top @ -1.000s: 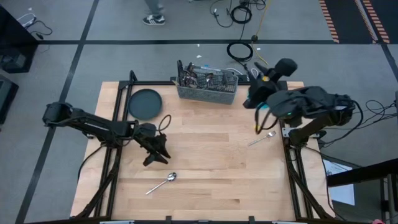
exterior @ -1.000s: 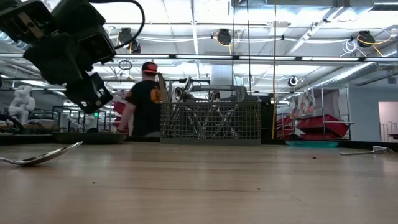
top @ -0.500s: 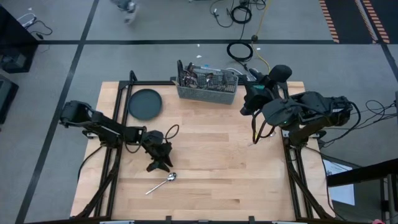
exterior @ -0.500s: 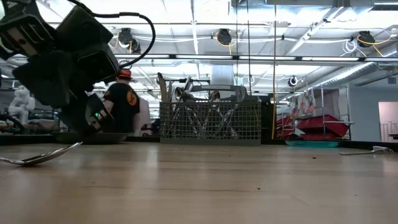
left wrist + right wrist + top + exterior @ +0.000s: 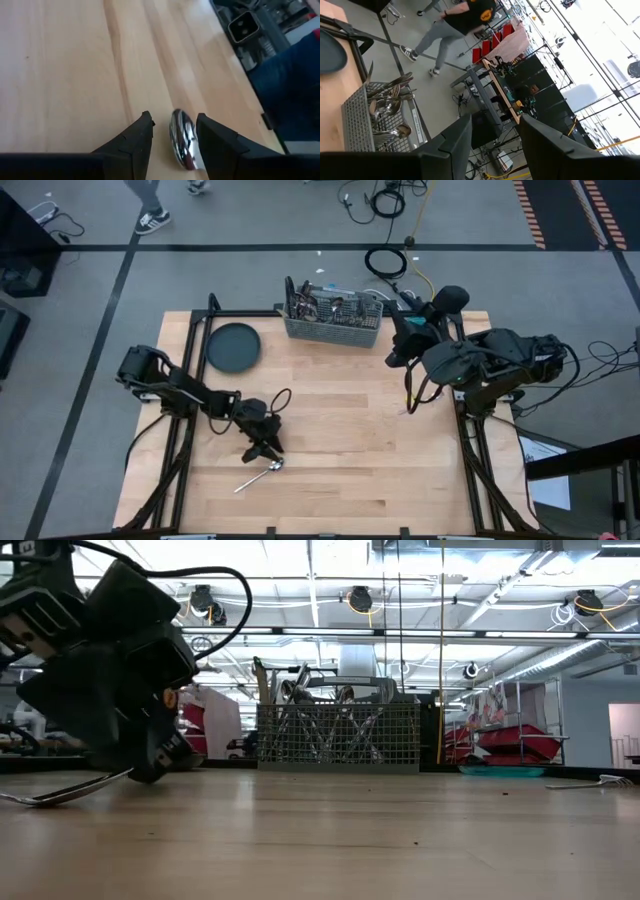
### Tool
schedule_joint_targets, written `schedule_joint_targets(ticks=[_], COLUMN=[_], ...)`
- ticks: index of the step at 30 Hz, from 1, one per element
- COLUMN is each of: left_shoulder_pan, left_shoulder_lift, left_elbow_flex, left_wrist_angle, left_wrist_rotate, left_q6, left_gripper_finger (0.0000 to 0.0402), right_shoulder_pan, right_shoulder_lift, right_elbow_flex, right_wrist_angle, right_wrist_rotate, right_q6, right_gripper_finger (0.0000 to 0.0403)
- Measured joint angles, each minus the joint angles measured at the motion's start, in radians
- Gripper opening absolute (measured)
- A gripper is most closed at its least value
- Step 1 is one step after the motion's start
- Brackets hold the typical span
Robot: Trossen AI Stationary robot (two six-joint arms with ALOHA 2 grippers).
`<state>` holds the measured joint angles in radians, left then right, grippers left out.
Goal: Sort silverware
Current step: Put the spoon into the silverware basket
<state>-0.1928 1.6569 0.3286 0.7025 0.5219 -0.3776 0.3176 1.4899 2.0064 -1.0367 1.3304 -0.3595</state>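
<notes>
Pale wooden table [image 5: 340, 430], spoon [image 5: 183, 140] lying flat between the parted, empty fingers of the left gripper [image 5: 173, 135]; right gripper [image 5: 492, 132] raised near the caddy [image 5: 333, 315], parted, holding nothing

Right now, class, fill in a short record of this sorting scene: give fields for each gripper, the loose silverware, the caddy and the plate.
left gripper: open, lowered at the table, fingers either side of the spoon's bowl
spoon: lying flat on the table's front left, not yet gripped
right gripper: open, empty, raised near the caddy's right end
caddy: back centre, holding many silverware pieces
plate: dark, round, left of the caddy
</notes>
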Motion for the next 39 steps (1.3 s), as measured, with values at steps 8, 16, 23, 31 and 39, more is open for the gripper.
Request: schedule_joint_targets(ticks=[8, 16, 23, 31, 39], left_shoulder_pan=[-0.009, -0.013, -0.014, -0.027, -0.026], left_shoulder_lift=[0.037, 0.049, 0.052, 0.054, 0.096], left_elbow_flex=[0.000, 0.000, 0.001, 0.000, 0.000], left_wrist_angle=[0.031, 0.008, 0.007, 0.003, 0.047], left_wrist_rotate=[0.067, 0.028, 0.009, -0.009, -0.015], left_q6=[0.014, 0.063, 0.077, 0.098, 0.108], left_gripper_finger=[0.0129, 0.0123, 0.0123, 0.0123, 0.0123], right_shoulder_pan=[0.000, 0.000, 0.000, 0.000, 0.000], right_shoulder_lift=[0.000, 0.000, 0.000, 0.000, 0.000], right_elbow_flex=[0.000, 0.000, 0.000, 0.000, 0.000], right_wrist_angle=[0.000, 0.000, 0.015, 0.015, 0.015], right_wrist_rotate=[0.000, 0.000, 0.000, 0.000, 0.000], right_q6=[0.000, 0.000, -0.019, -0.019, -0.019], right_gripper_finger=[0.0153, 0.0153, 0.0153, 0.0153, 0.0153])
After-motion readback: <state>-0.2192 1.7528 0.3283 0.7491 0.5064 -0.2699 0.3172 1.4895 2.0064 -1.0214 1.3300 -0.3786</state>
